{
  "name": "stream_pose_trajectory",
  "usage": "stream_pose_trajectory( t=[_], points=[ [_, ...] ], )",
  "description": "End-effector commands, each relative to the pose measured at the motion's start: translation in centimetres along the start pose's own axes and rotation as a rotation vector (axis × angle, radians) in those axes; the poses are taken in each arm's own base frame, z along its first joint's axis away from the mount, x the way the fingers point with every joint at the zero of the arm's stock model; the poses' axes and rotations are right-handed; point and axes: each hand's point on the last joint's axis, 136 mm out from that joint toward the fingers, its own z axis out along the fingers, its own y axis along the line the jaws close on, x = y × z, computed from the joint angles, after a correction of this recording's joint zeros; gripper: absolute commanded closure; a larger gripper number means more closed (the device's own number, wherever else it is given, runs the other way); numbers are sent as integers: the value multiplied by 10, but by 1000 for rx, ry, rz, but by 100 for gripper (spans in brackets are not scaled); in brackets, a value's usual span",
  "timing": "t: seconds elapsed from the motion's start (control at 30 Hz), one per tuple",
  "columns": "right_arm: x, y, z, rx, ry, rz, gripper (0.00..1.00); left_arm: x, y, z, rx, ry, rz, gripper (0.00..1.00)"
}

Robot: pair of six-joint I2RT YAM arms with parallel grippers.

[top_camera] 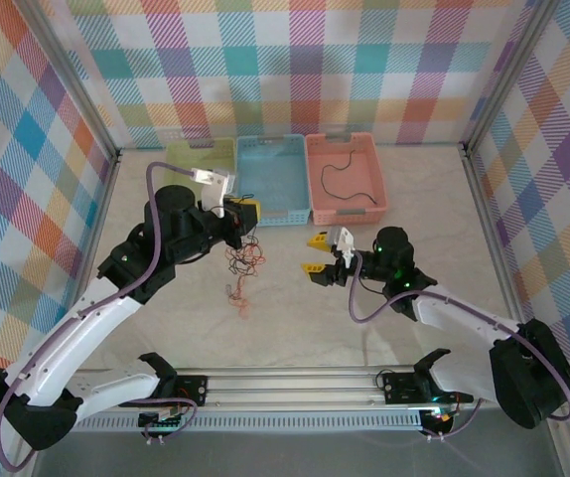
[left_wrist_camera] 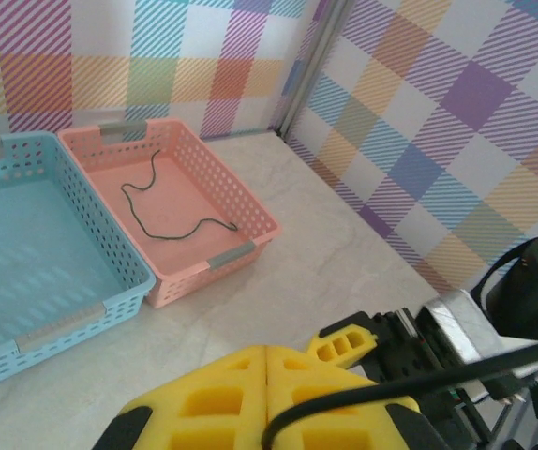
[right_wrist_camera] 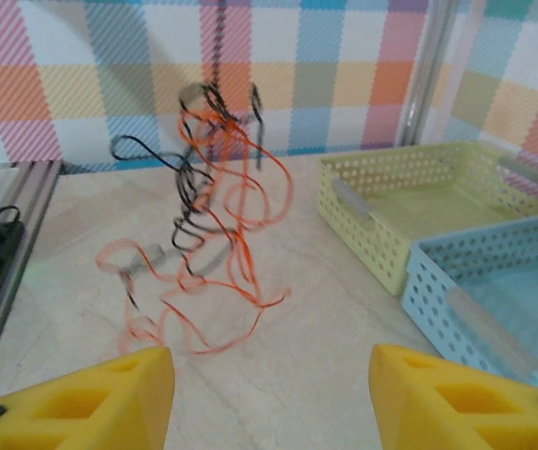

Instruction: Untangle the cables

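A tangle of orange-red and black cables [top_camera: 242, 260] hangs from my left gripper [top_camera: 242, 211], which is shut on its top; the lower loops trail on the table. In the left wrist view the yellow fingers [left_wrist_camera: 267, 352] press together with a black strand [left_wrist_camera: 391, 389] running across them. My right gripper [top_camera: 315, 254] stands open to the right of the tangle, nothing between its fingers. In its own view, beyond the right gripper [right_wrist_camera: 269, 361], the tangle [right_wrist_camera: 192, 230] rises off the table. A dark green cable [top_camera: 340, 197] [left_wrist_camera: 166, 237] lies alone in the pink basket [top_camera: 315, 199].
Three baskets line the back: yellow [top_camera: 181, 154], blue [top_camera: 275, 221] and pink [left_wrist_camera: 250, 220]. The yellow basket [right_wrist_camera: 363, 220] and blue basket [right_wrist_camera: 438, 281] sit to the right of the tangle in the right wrist view. Checked walls enclose the table.
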Motion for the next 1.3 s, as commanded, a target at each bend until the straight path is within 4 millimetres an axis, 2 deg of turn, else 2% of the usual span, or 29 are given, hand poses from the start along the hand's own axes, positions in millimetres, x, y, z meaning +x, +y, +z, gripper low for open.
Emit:
stream_pose_trajectory(
  t=[0.0,0.2,0.33,0.47,0.63,0.73,1.07,1.2,1.27],
  points=[
    [-2,19,4,-77,4,-6,44,-5,-3,1,22,-18,-25,100],
    [-6,24,21,-118,6,11,43,-1,-1,5,18,-5,-39,100],
    [-13,17,32,-104,-19,49,42,1,-1,7,20,6,-43,100],
    [-12,4,41,-63,-4,53,42,3,-1,8,21,10,-41,100],
    [-17,-3,46,-43,-14,53,49,5,-2,8,31,21,-39,100],
    [-19,2,52,-90,-14,68,54,7,-3,8,35,23,-41,100],
    [-21,24,71,-199,3,69,50,11,-2,10,37,34,-40,100],
    [-16,22,75,-187,19,67,60,14,-1,11,38,41,-39,100],
    [-15,20,76,-175,20,65,70,15,-1,11,35,43,-40,100]
  ],
)
